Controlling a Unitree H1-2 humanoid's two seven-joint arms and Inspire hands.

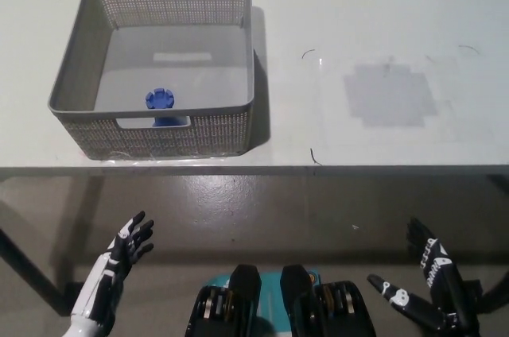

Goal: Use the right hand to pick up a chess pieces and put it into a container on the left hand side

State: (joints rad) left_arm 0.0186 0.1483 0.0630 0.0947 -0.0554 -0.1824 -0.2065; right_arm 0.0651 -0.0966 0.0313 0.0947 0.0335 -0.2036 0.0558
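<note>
Both robot hands, left point(119, 261) and right point(429, 285), released; grey basket point(87, 43) holds one blue chess piece point(161, 101).

Left hand point(127, 248): white shell along the forearm and the back of the hand, changing to black on the fingers; fingers slim and segmented, with small white patches between the black sections. Forearm casing smooth, pale and tapered toward the wrist. Right hand point(429, 285): black all over, fingers slim and segmented like those of the left. White markings printed on the back of the hand and on the fingers, among them a short line of lettering too small to read and a small round white mark on one finger. Right arm black, matte.
</note>
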